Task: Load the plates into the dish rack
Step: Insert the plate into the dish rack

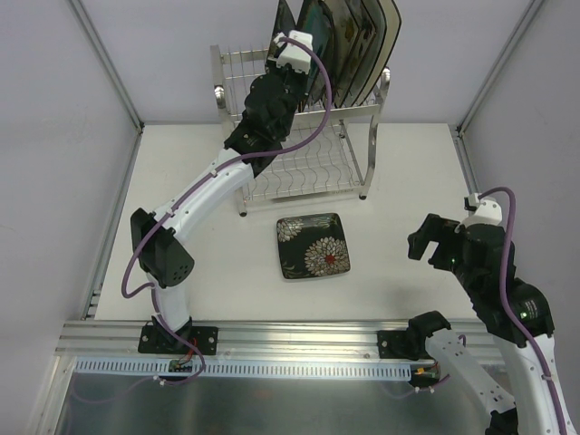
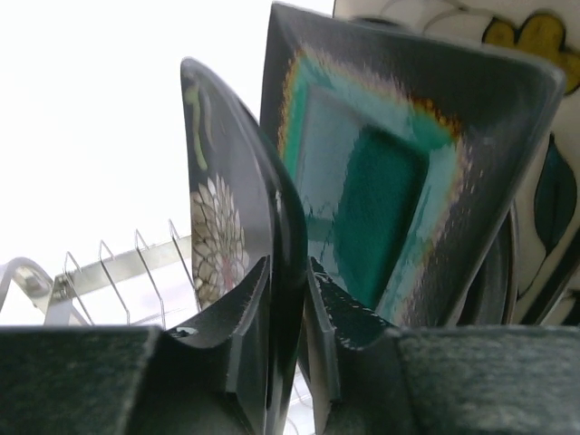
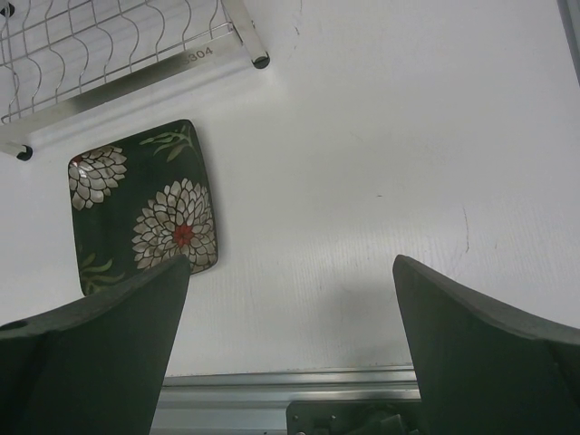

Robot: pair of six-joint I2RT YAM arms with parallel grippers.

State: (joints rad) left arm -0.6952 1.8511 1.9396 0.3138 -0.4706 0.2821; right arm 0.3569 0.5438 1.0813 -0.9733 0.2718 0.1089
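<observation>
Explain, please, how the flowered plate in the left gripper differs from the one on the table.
The held plate stands on edge, its rim pinched by the fingers of the left gripper; the table plate lies flat, untouched. The held plate is up at the dish rack beside a teal plate; the table plate lies before the rack. Both are dark with white flowers.

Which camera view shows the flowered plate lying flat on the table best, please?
The top external view: the flowered plate lies whole and unobstructed there. The right wrist view shows it larger, but the right claw overlaps its lower edge. The left wrist view misses it.
</observation>
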